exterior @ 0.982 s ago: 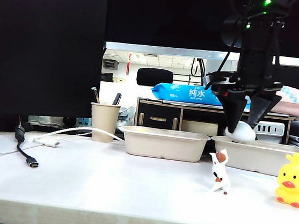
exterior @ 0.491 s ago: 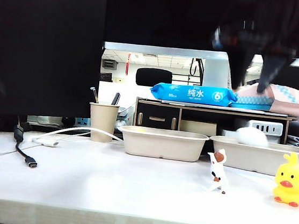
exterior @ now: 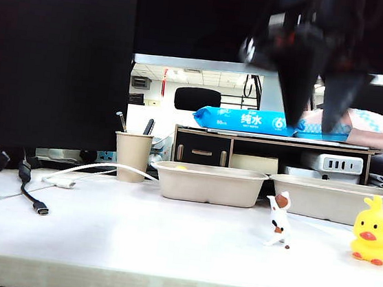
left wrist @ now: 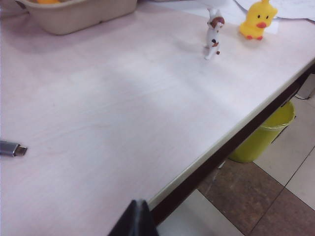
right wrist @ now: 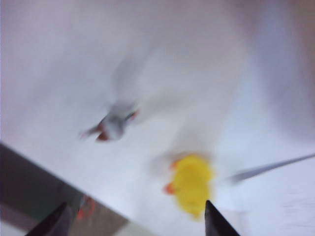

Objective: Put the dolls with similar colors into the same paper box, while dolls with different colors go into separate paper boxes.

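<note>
Above the counter, right gripper (exterior: 311,122): jaws spread wide and empty, blurred, over the right-hand beige moulded-pulp tray (exterior: 337,200).
Left gripper (left wrist: 135,219): only a dark tip shows near the counter (exterior: 132,241) edge; jaws shut and empty.
Dolls outside: tiny white animal with brown patches (exterior: 280,219) and yellow rubber duck (exterior: 376,237) stand apart before that tray.
Left-hand tray (exterior: 208,183): something yellow inside.
Step, judged: choosing the next doll.
Next move: descend squarely over one doll.

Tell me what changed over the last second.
The right gripper let go of the white doll into the right box, where it dropped from sight, then rose with fingers open. The spotted doll, duck and left box stayed put.
</note>
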Tool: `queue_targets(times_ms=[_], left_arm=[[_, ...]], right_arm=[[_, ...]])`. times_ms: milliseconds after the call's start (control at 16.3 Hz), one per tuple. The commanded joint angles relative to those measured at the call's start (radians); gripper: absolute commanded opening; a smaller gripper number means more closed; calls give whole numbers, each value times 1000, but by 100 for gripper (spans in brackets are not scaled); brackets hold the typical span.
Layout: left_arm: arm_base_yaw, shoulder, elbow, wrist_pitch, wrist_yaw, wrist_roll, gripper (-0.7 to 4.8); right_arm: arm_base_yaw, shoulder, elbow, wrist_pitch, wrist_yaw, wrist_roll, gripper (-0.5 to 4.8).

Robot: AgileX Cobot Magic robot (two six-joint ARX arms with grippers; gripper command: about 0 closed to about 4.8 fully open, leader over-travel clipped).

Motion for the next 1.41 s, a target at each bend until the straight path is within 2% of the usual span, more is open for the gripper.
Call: queue_targets(times_ms=[61,368,430,491,552,982,1411], left_arm=[[-1,1,3,14,0,1,-5],[-1,1,3,14,0,1,-5],[-1,1,3,14,0,1,-5],[-1,1,3,14,0,1,-5],[0,1,3,14,0,1,-5],[-1,1,2,14,0,1,-5],[-1,1,3,14,0,1,-5]], right_arm=[[58,-9,-120,96,0,27,347],[96,-4,-179,243,6,72,349],[96,-4,-184,249,13,74,357],[96,0,-196,253,33,92,399],[96,2,-208,253,47,95,405],[96,6,-315,375,50,119,405],[96,59,-316,409,48,119,404]])
